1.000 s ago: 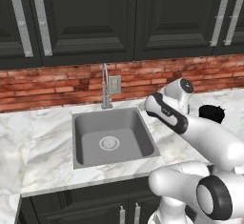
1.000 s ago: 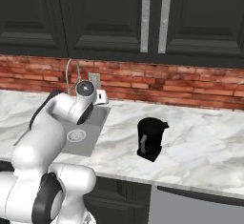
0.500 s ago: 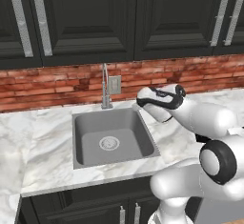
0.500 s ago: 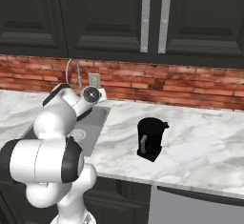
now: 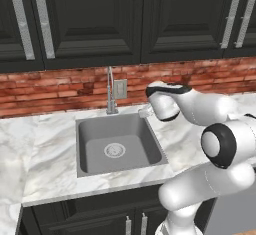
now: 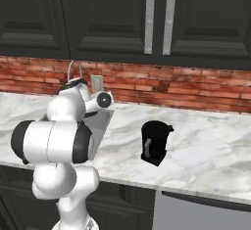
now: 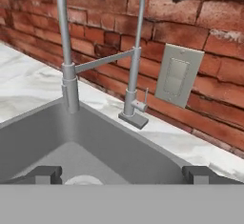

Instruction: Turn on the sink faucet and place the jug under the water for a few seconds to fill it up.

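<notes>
The end effector (image 7: pixel 122 174) is held wide open with nothing in it. Its two tips are seen low in the hand view, one at each side, above the sink (image 7: pixel 95 142). It is pointed at the faucet (image 7: pixel 133 75), which is fixed on the desk (image 5: pixel 45 164) at the back rim of the sink, in front of the brick wall (image 5: pixel 60 86). A grey outlet plate (image 7: pixel 177 75) is set in that wall just beside the faucet. A small lever (image 7: pixel 144 99) is seen at the foot of the faucet. The hand is probably aimed this way so that the lever can be pushed, and the tips are kept wide so it can be reached with ease. No water is seen, so the faucet is taken to be off.

The jug (image 6: pixel 155 142) is left upright on the desk, well apart from the sink, on the right. It is not touched by anything. It is likely left there until the water is turned on.
</notes>
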You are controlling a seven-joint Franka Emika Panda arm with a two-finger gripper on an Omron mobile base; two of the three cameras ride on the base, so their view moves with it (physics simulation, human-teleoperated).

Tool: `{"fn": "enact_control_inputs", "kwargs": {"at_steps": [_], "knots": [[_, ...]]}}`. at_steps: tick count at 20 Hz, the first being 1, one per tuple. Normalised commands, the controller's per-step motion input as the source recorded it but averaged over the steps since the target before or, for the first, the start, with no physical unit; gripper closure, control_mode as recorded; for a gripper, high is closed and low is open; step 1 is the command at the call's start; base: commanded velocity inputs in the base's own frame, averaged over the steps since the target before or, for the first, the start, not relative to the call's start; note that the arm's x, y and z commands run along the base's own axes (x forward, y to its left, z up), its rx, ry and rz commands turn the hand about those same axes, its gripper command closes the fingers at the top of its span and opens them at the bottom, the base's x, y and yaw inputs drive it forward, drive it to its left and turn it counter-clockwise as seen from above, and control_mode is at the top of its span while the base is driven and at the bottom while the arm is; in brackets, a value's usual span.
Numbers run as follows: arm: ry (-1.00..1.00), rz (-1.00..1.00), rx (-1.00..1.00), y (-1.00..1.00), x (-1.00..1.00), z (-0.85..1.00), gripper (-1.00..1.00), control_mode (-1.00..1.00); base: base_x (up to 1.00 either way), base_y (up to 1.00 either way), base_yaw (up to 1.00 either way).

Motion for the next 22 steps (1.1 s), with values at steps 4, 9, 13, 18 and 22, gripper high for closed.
{"fn": "enact_control_inputs", "kwargs": {"at_steps": [4,9,13,18,22], "knots": [[0.0,0.0,0.0,0.17,0.41,0.0,-1.0,-1.0,0.0,0.0,0.0],[0.0,0.0,0.0,0.18,0.39,0.0,-1.0,-1.0,0.0,0.0,0.0],[-0.01,0.0,0.0,0.25,0.27,-0.08,-1.0,-1.0,0.0,0.0,0.0],[-0.09,0.02,0.0,0.14,0.21,-0.1,-1.0,-1.0,0.0,0.0,0.0],[-0.15,0.03,0.03,0.06,0.27,-0.03,-1.0,-1.0,0.0,0.0,0.0]]}}
